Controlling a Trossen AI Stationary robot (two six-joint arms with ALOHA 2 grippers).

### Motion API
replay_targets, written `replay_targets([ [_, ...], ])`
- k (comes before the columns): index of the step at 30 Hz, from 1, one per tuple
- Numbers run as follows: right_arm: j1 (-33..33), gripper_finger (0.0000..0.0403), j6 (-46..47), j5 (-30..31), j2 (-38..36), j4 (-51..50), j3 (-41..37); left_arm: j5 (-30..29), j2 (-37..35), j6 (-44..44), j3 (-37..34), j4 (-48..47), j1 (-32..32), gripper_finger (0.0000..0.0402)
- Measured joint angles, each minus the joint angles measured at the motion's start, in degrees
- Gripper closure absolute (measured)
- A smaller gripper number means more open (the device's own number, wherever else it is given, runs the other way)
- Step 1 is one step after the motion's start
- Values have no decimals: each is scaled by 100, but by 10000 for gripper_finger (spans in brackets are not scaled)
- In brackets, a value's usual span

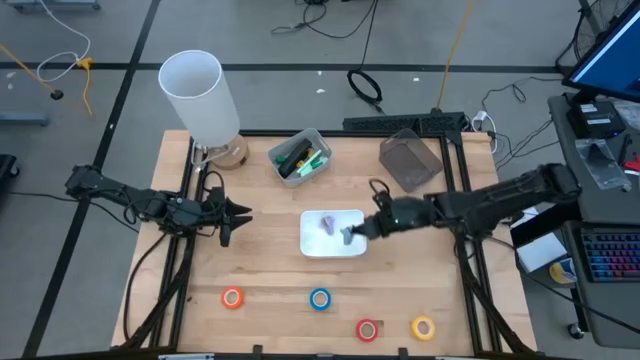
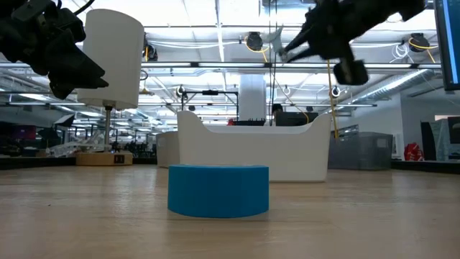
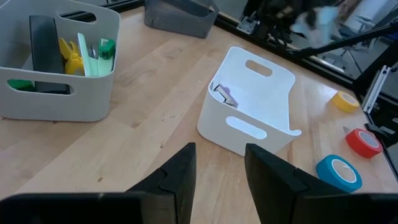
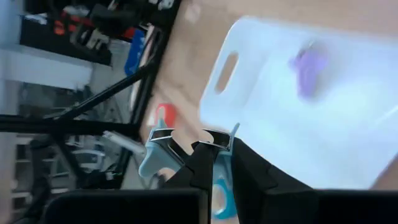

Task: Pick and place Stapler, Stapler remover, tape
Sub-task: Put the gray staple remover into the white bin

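tape rolls: orange (image 1: pixel 232 297), blue (image 1: pixel 319 298), red (image 1: pixel 367 329), yellow (image 1: pixel 423 327)

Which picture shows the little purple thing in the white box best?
The high view: it looks straight down into the white box at the purple thing. The left wrist view shows only a corner of it, the right wrist view blurs it, and the low view hides it.
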Motion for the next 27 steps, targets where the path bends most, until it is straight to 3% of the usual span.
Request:
replay_targets([
  [5, -749, 382, -835, -544, 1, -83, 1, -4, 0, -12, 0, -1, 0, 266],
  [10, -1079, 382, -1424, -1004, 156, -599, 242, -89, 0, -25, 1, -2, 0, 266],
  [21, -1237, 382, -3399, -1621, 1771, -3357, 2492, -258, 0, -48, 2, -13, 0, 266],
  [27, -1327, 382, -4078, -1624, 2491, -3929, 3284, -256, 0, -96, 0, -15, 0, 266],
])
